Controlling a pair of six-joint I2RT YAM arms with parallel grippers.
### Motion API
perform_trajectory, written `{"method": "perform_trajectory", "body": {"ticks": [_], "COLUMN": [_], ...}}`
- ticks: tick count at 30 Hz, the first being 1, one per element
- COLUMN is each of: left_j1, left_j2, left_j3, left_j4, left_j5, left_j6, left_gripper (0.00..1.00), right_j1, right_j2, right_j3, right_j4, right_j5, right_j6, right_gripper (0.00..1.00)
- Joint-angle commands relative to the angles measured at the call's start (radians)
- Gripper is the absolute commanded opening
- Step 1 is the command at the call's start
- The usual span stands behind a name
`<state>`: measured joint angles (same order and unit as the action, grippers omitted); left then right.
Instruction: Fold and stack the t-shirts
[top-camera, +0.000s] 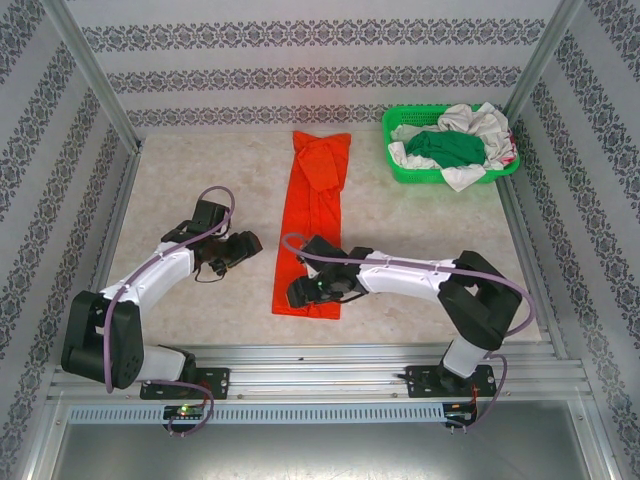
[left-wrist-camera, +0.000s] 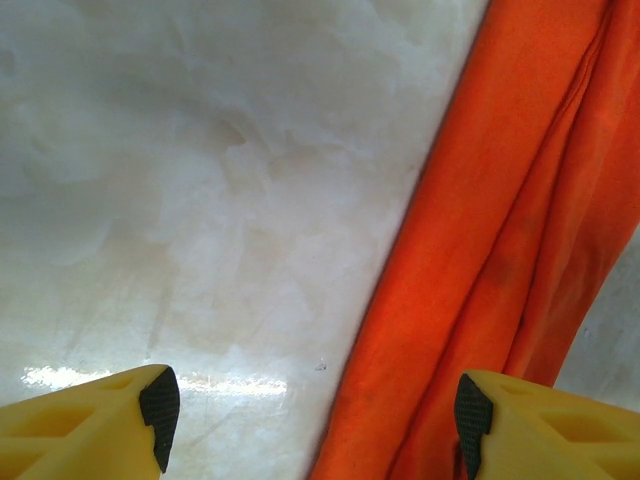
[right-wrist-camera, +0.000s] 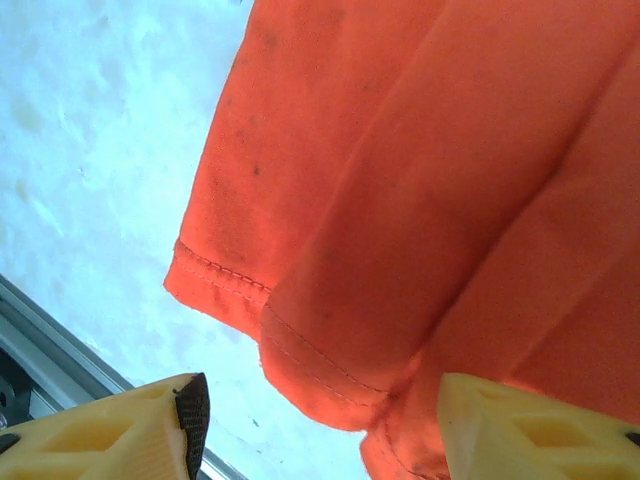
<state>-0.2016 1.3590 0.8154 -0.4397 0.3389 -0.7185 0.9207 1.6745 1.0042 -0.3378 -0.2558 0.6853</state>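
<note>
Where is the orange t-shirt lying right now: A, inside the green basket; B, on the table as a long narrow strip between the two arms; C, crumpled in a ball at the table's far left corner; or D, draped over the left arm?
B: the orange t-shirt lies as a long narrow strip on the table, apart from the green basket at the far right.

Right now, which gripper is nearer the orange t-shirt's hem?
Right. The right gripper is over the orange t-shirt's hem; the left gripper is beside its left edge, farther away.
</note>
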Motion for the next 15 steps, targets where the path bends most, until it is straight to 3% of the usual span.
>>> {"method": "perform_trajectory", "body": {"ticks": [1,15], "left_j1": [0.009,0.008], "left_j2": [0.008,-0.008], "left_j3": [-0.006,-0.024], "left_j4": [0.028,0.024], "left_j5": [0.015,0.014], "left_j6": [-0.011,-0.017], "left_gripper": [0.74,0.74], "right_j1": [-0.027,-0.048], "right_j2": [-0.046,0.086], "right_j3": [-0.025,0.043], "right_j4": [0.013,0.079], "right_j5": [0.055,-0.119], "right_j6": [0.046,0.042], "right_gripper": [0.62,0.64]}}
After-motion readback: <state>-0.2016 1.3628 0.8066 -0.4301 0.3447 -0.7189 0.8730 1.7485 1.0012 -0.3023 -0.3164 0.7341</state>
